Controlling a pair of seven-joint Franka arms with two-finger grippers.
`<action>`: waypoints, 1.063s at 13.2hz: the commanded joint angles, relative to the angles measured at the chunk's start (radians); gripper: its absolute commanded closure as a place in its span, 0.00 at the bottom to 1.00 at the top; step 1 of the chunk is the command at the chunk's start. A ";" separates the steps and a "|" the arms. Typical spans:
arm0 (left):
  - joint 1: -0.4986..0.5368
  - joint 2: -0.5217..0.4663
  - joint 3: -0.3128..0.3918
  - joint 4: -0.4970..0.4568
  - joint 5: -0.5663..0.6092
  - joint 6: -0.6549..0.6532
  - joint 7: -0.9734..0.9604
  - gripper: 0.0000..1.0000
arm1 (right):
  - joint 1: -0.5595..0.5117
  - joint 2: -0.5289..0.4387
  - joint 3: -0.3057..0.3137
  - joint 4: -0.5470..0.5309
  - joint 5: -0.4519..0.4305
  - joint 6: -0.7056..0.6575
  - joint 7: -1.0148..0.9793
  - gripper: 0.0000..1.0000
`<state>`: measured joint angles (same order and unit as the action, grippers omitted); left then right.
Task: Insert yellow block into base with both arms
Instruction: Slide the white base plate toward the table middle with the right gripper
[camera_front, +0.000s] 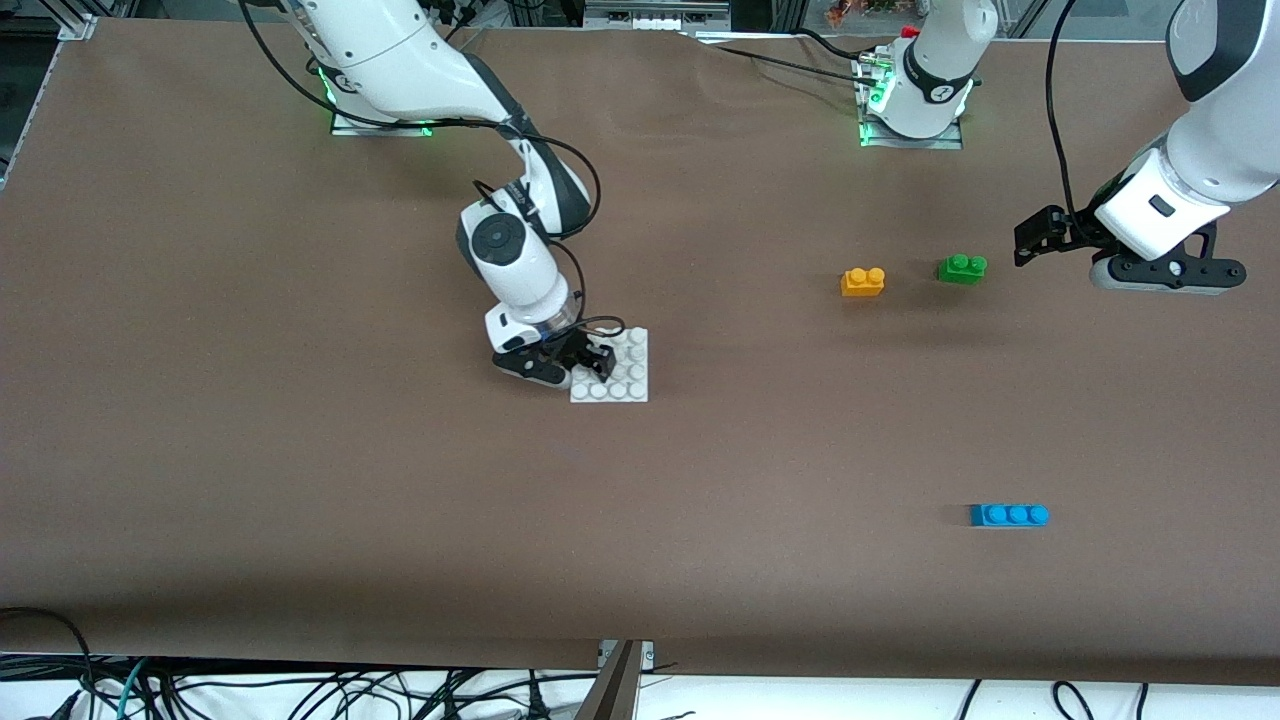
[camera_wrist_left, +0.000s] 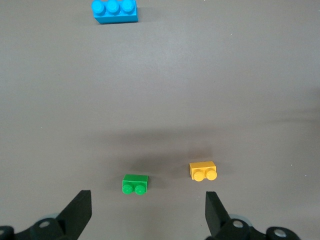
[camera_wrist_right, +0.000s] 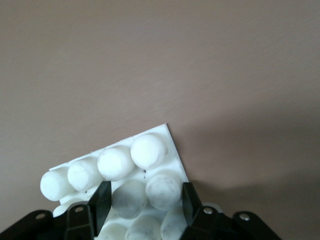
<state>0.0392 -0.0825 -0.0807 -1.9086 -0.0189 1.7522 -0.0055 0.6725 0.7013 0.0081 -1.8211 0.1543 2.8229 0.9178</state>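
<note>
We see the right arm's black two-finger gripper (camera_front: 590, 362) down on the flat square white plastic studded base (camera_front: 625, 375), which lies on the brown table (camera_front: 300, 480) near the middle, toward the right arm's end. Its fingers (camera_wrist_right: 102, 202) are clamped on the base's edge, pinching across studs, as the right wrist view shows. The small yellow-orange two-stud plastic block (camera_front: 862, 282) sits on the table toward the left arm's end, well apart from the base and untouched. Just beside it, closer to the left arm's end, is a small green two-stud brick (camera_front: 962, 268); the two do not touch. A longer blue three-stud brick (camera_front: 1009, 515) lies nearer to the front camera than both. The left arm's black gripper (camera_wrist_left: 147, 215) hangs in the air over the table near the green brick, fingers (camera_wrist_left: 80, 210) spread wide, holding nothing. In its wrist view we see the green brick (camera_wrist_left: 135, 184) and yellow block (camera_wrist_left: 203, 170) between the spread fingers.
</note>
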 joint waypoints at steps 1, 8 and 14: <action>0.005 -0.010 -0.007 0.010 0.008 -0.026 -0.007 0.00 | 0.062 0.118 -0.007 0.114 0.014 0.012 0.073 0.37; 0.005 -0.010 -0.008 0.011 0.007 -0.034 -0.007 0.00 | 0.217 0.213 -0.091 0.227 0.010 0.010 0.228 0.38; 0.005 -0.010 -0.008 0.011 0.007 -0.036 -0.008 0.00 | 0.266 0.254 -0.117 0.304 0.008 -0.005 0.312 0.38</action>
<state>0.0392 -0.0832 -0.0809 -1.9085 -0.0189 1.7385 -0.0056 0.9102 0.8546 -0.1080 -1.5825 0.1542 2.8197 1.1816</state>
